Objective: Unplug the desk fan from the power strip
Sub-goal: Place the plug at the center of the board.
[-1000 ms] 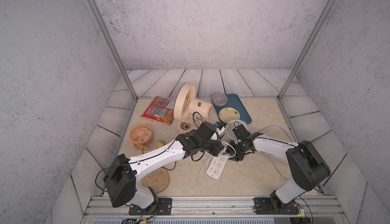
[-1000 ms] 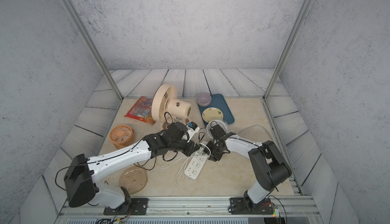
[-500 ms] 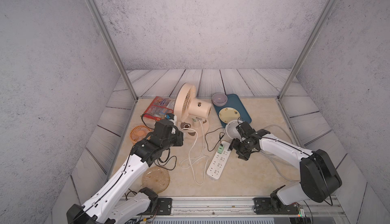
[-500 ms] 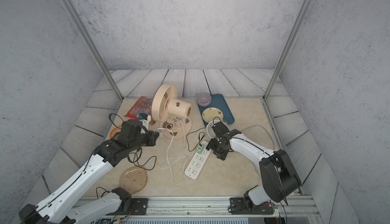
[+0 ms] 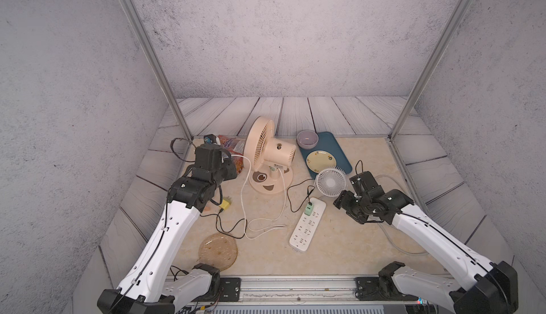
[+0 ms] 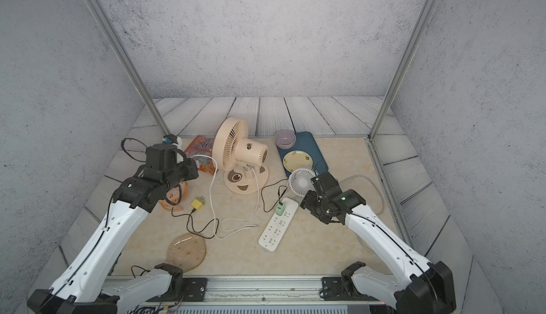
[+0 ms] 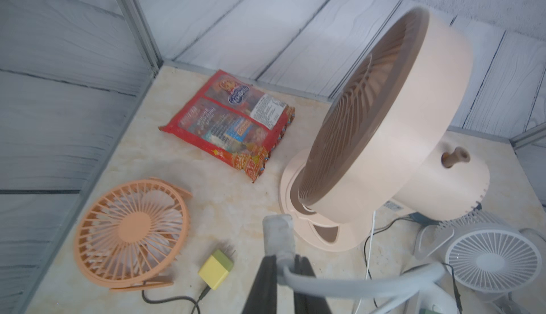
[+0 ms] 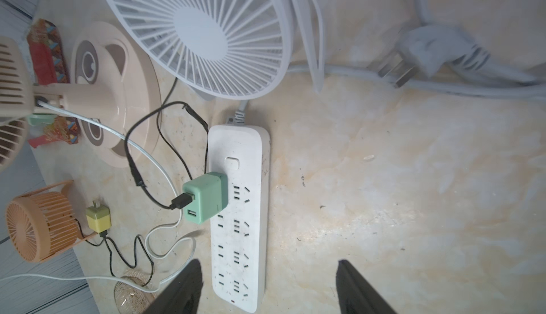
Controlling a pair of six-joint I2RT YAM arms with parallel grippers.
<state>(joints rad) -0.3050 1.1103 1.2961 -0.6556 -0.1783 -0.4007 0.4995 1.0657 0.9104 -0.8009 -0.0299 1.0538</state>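
Nearest, a metal rail point(image 5: 295, 290) edging a beige marbled tabletop point(image 5: 339, 256); on it an amber glass plate point(image 5: 218, 251), then the power strip point(image 5: 307, 229) lying mid-table with a green adapter point(image 5: 308, 209) plugged in. Right gripper point(image 8: 268, 265) spread wide and empty just beside the strip; left gripper point(image 7: 283, 260) clenched on a white plug point(image 7: 277, 232), well apart from it. Farther, the cream desk fan point(image 5: 266, 156), a blue tray point(image 5: 339, 153), plank-patterned panels point(image 5: 295, 114), grey speckled walls point(image 5: 280, 31)

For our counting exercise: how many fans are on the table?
3: the beige desk fan at the back, the white fan beside the blue tray, the orange fan on the left.
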